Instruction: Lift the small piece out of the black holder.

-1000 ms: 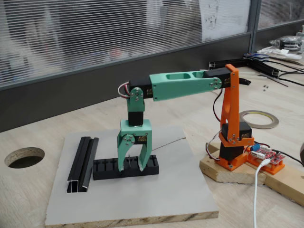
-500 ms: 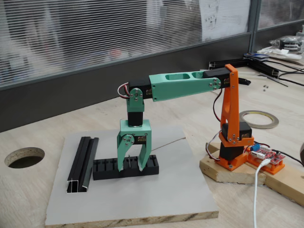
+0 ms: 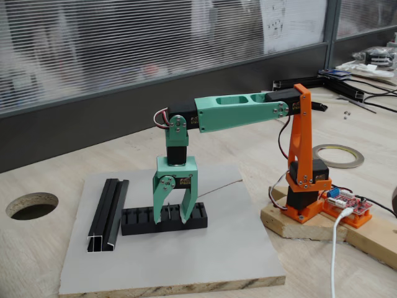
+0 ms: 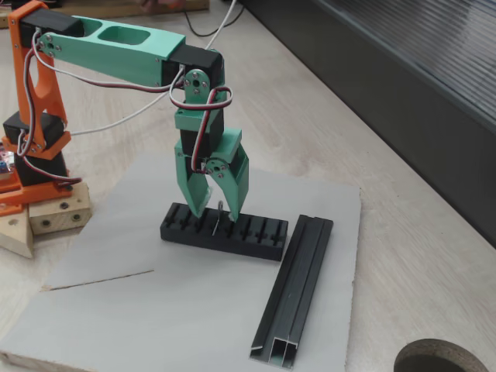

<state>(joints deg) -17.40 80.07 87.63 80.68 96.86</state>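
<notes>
The black holder (image 3: 142, 219) (image 4: 256, 236) lies on the grey board, a low slotted block. The small piece (image 3: 168, 212) (image 4: 216, 219), a thin pale pin, stands upright in one of its slots near the middle. My green gripper (image 3: 172, 218) (image 4: 216, 210) points straight down over the holder and is open. One finger is on each side of the pin, with the fingertips (image 3: 185, 217) down at the top of the block. In both fixed views a gap shows between the pin and the fingers.
A longer black U-channel rail (image 3: 108, 213) (image 4: 296, 294) lies on the grey board (image 3: 186, 261) beside the holder. A thin brownish crack runs in from the board's edge. A round hole (image 3: 32, 205) is cut in the wooden table. A tape roll (image 3: 338, 155) lies behind the orange base.
</notes>
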